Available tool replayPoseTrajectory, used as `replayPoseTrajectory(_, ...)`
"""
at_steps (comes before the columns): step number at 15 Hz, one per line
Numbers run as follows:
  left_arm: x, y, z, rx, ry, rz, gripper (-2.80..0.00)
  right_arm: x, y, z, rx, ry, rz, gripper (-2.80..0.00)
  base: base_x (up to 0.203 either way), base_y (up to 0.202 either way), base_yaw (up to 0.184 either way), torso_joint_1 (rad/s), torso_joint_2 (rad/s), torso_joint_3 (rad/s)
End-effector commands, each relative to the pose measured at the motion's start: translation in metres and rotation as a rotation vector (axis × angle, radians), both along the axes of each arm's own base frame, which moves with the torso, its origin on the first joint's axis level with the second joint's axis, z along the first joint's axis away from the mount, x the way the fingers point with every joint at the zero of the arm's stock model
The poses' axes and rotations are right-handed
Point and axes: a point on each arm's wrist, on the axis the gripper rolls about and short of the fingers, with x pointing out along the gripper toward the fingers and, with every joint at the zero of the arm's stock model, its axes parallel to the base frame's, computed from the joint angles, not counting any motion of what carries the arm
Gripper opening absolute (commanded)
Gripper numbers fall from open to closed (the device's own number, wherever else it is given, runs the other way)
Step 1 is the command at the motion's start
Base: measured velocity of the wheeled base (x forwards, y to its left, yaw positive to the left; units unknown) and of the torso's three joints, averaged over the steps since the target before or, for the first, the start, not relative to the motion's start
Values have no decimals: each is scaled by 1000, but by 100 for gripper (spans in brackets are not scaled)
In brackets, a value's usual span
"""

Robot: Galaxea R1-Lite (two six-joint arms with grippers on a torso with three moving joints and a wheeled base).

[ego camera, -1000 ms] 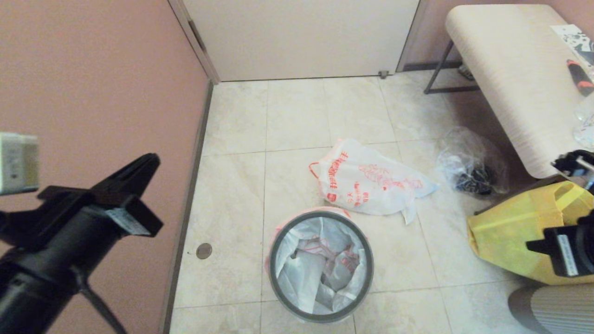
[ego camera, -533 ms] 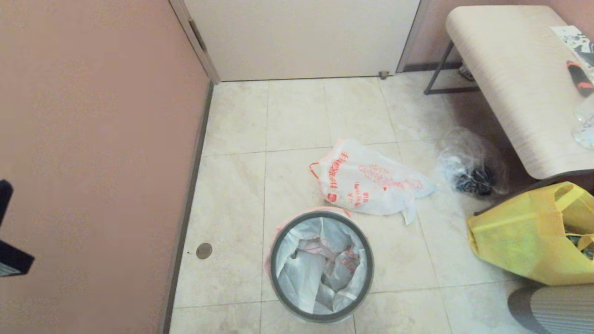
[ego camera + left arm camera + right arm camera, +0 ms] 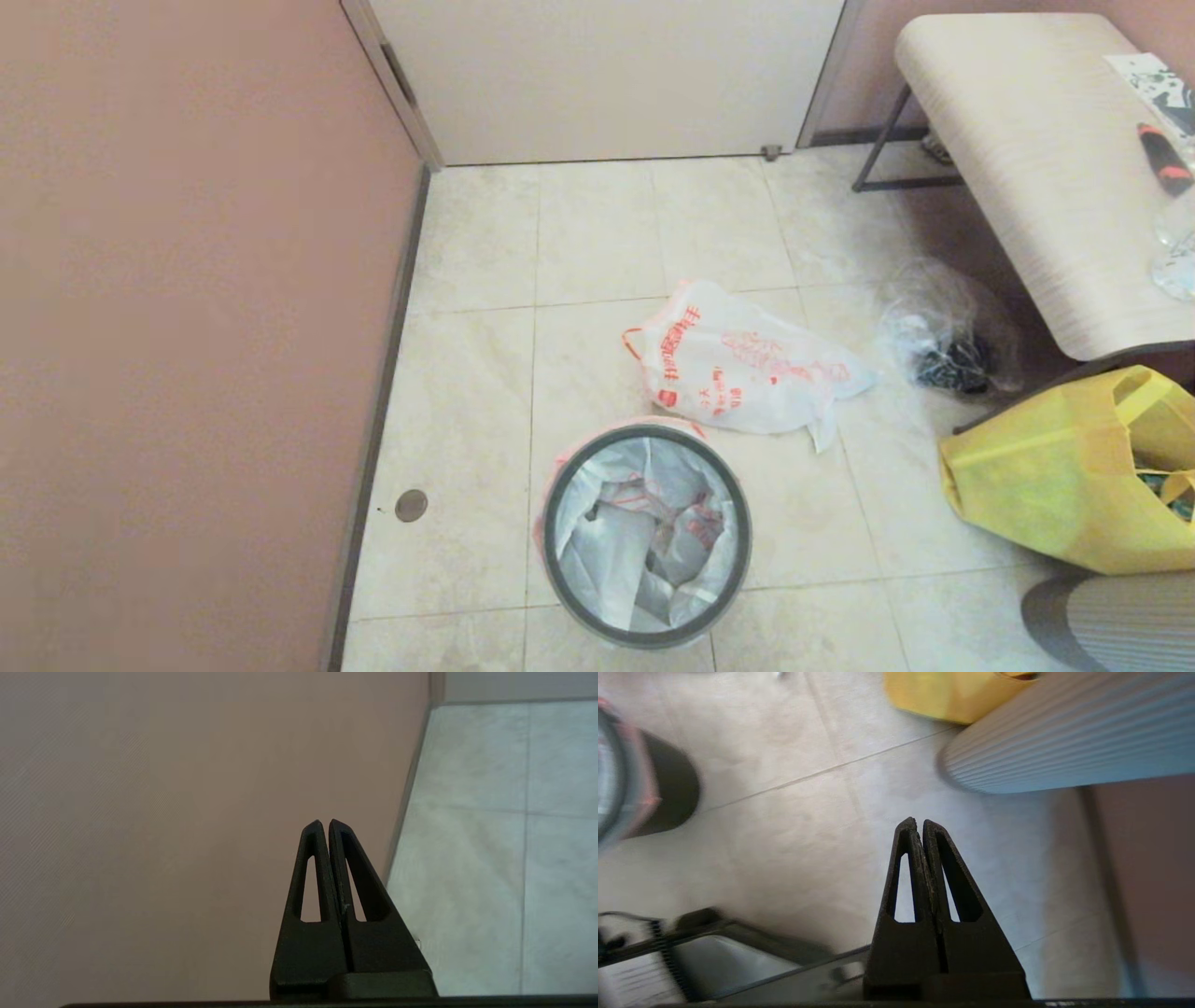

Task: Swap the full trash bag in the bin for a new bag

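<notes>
On the tiled floor at about 6 o'clock in the head view, you are looking at the bin (image 3: 647, 534), already lined with the new bag (image 3: 616, 551), whose pink-orange edge is folding out under the grey hoop (image 3: 560, 560). The full trash bag (image 3: 738, 369) is lying just beyond the bin at roughly 1 o'clock from it, close to the rim without clearly touching, with its long axis running from the orange handle loops at 9 o'clock toward the tapered end at 3 o'clock. Neither arm is showing in the head view, so you are relying on the wrist cameras here. The left claw (image 3: 325, 822) is pressed together, gripping nothing, and facing the pink wall (image 3: 187, 788) beside the floor edge, with no bag in sight. The right claw (image 3: 920, 820) is likewise pressed together and empty, and it is hanging over bare tiles; its view is catching the bin's black side (image 3: 668, 798) and a corner of the yellow tote (image 3: 943, 695), which the left wrist view is missing entirely. By that evidence the right arm is probably the nearer one to the bin. Only the head view is showing you the printed bag, and it best shows the liner's seating, which looks largely finished.
</notes>
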Motion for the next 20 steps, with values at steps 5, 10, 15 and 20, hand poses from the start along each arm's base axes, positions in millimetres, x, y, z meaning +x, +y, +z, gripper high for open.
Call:
replayPoseTrajectory(5, -32, -4, -45, -57, 40, -228, -280, -9, 2, -55, -96, -149, 12, -280, 0, 0, 0, 0, 0, 0)
replayPoseTrajectory(10, -35, -10, -64, -75, 123, -491, -280, 31, 7, -82, -101, -406, 211, -280, 0, 0, 0, 0, 0, 0)
replayPoseTrajectory(15, -35, -11, -75, -79, 238, -534, -280, 35, 9, -93, -90, -387, 302, -280, 0, 0, 0, 0, 0, 0)
replayPoseTrajectory(20, -35, -11, -75, -109, 227, -546, -280, 35, 8, -93, -78, -389, 303, -280, 0, 0, 0, 0, 0, 0)
